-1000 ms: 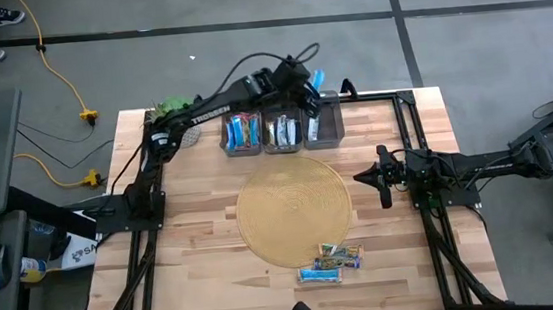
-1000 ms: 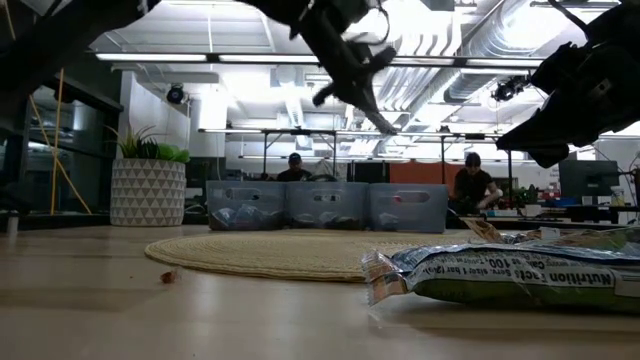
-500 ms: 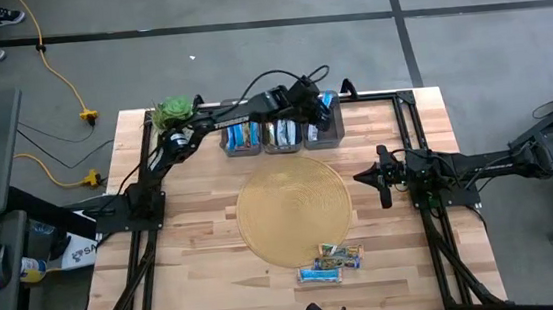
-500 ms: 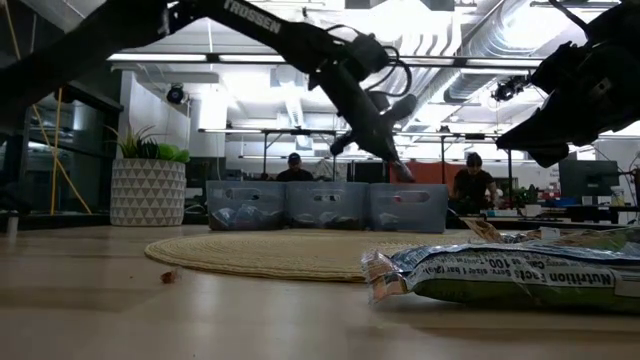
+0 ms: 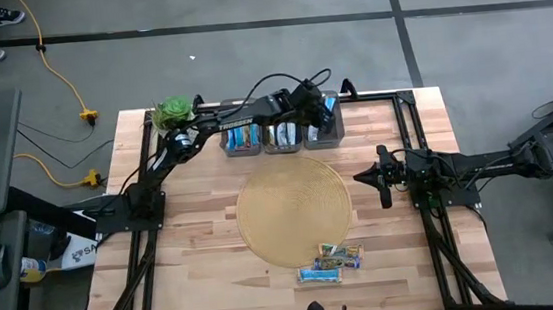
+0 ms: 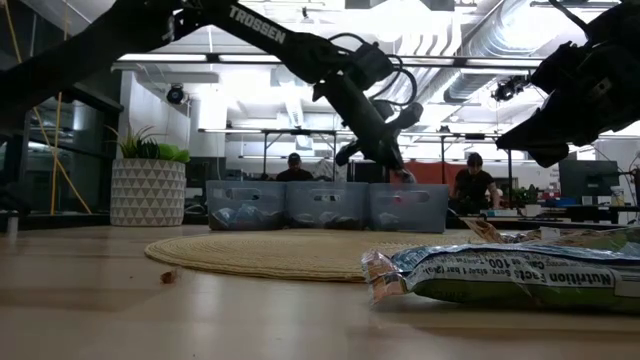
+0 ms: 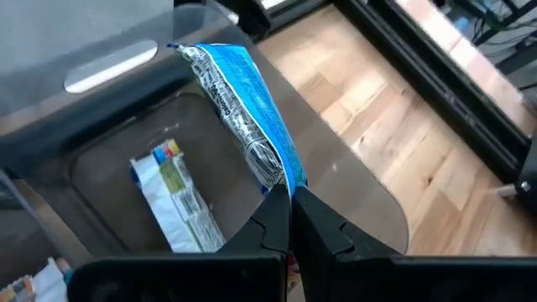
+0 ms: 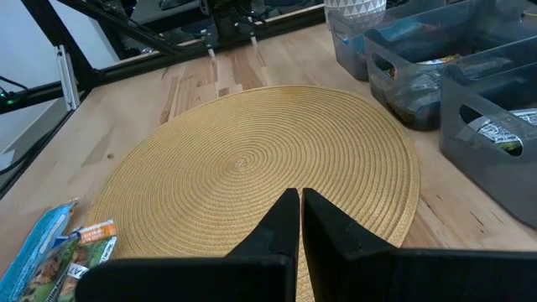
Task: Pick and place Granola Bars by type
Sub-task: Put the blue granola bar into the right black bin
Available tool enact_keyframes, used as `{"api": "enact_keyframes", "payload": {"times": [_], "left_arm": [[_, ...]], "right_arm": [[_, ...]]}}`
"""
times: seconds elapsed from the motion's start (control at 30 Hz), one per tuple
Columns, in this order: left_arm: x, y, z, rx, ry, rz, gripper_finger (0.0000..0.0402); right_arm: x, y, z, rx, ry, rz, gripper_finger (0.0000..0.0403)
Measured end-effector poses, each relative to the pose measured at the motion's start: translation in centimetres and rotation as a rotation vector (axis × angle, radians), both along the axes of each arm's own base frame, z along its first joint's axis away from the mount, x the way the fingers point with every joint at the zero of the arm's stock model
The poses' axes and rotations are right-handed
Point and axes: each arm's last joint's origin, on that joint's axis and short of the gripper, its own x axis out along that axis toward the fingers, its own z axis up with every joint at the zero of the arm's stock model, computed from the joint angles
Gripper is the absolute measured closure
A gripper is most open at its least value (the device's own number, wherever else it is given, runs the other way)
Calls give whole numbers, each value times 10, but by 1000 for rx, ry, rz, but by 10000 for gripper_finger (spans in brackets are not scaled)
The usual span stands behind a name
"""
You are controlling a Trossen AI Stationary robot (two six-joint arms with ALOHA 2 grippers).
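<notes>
Three grey bins stand in a row at the table's far edge. My left gripper is shut on a blue-and-white granola bar and hangs over the right-hand bin, just above its rim in the low view. Another bar lies flat on that bin's floor. A few more granola bars lie on the table near the front edge, by the round woven mat. My right gripper waits shut at the table's right side, touching nothing. My left gripper pinches the blue-and-white bar by one end of its wrapper between its two fingers. The fingers slant down, coming from the table's left. The bar sticks out ahead of the fingertips, lifted clear, over the open right-hand bin.
A potted plant stands left of the bins. The left and middle bins hold bars. The black frame rails run along the table's sides. People sit in the room beyond the table.
My left gripper has come down from high above the bins toward the right-hand bin, carrying the blue-and-white bar, and has rolled a little at the wrist. Most of the drop came first; lately it has nearly stopped. It has stayed shut on the bar.
</notes>
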Motion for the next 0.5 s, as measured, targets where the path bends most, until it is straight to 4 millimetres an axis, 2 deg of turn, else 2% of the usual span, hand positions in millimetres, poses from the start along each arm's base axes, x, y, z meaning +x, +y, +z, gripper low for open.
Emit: {"api": "enact_keyframes", "payload": {"times": [0.5], "left_arm": [[2, 1, 3, 22, -32, 8, 401]], "right_arm": [[0, 0, 0, 0, 0, 0, 402]]}}
